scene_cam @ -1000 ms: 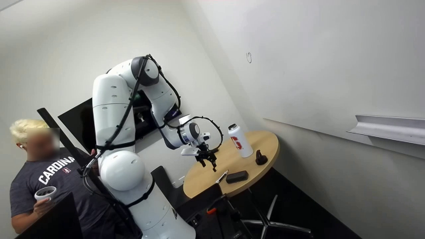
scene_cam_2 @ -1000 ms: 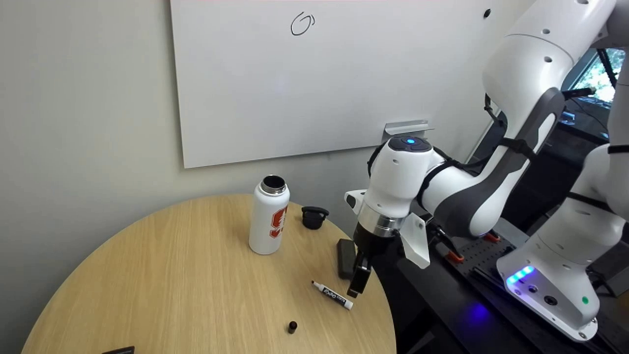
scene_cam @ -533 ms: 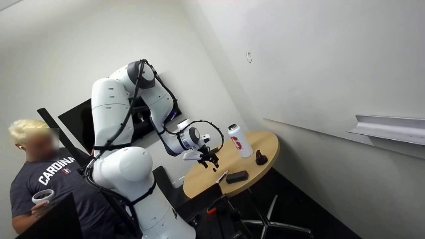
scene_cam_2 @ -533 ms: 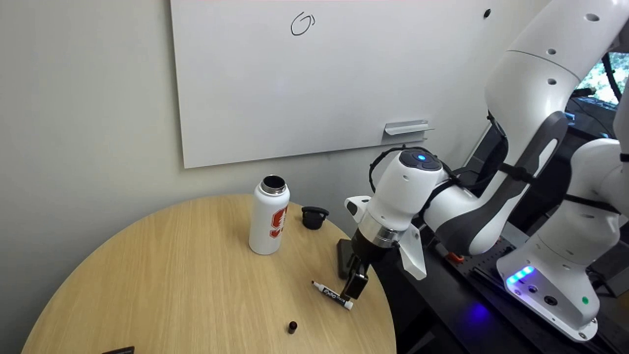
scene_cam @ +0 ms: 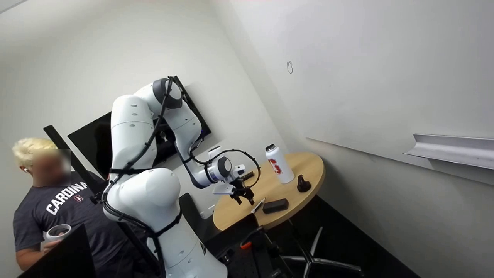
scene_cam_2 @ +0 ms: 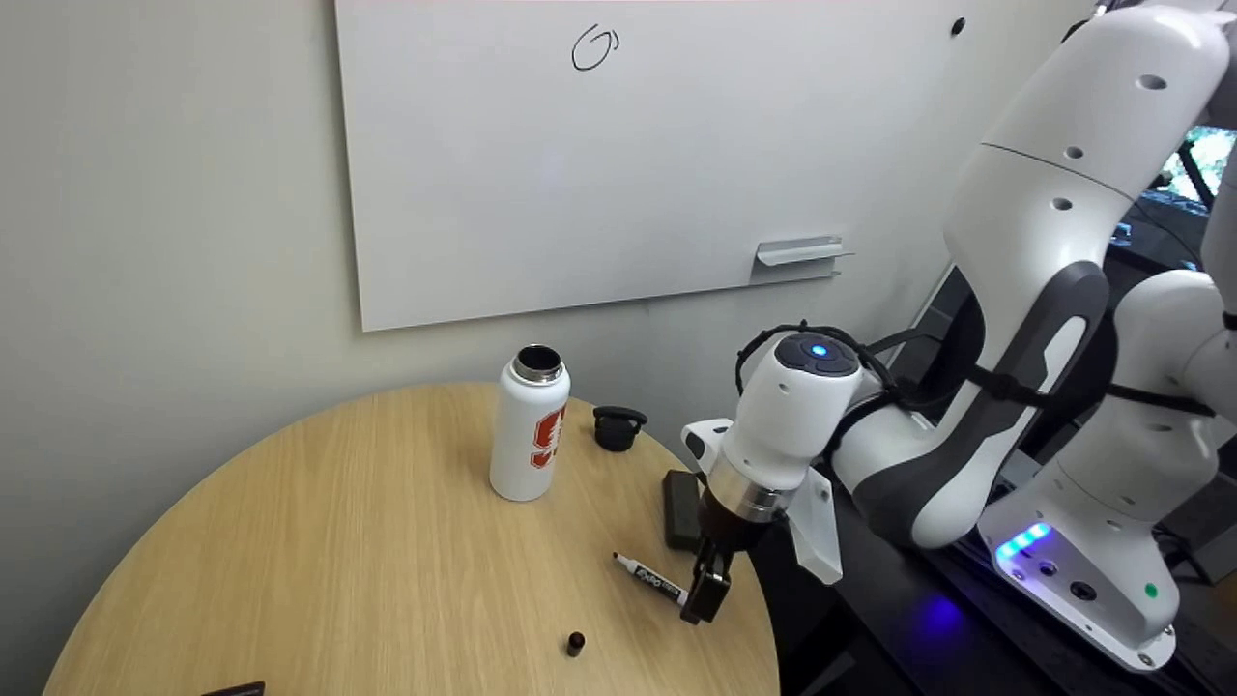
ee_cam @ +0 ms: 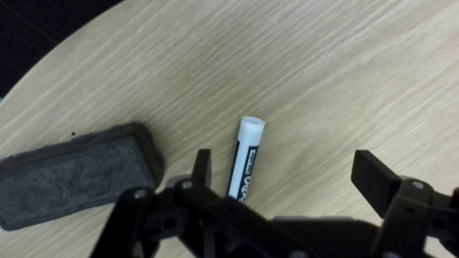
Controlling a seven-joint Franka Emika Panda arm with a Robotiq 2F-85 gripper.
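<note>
1. In the wrist view, your gripper (ee_cam: 282, 168) hides the lower part of the marker (ee_cam: 247, 154).
2. There, the picture's left edge clips the eraser (ee_cam: 75, 179).
3. In an exterior view, the bottom edge cuts off the table (scene_cam_2: 387, 580) and a dark item (scene_cam_2: 242, 689) you cannot identify; your gripper covers the marker's end.
4. In an exterior view, the person (scene_cam: 88, 208) has a blurred face.

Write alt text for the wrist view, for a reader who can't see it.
A white marker with a black label lies ungripped on a wooden table, seen in the gap of an open black hand that hides its lower part. A dark eraser lies at the picture's left, and the table's curved edge crosses the upper left.
</note>
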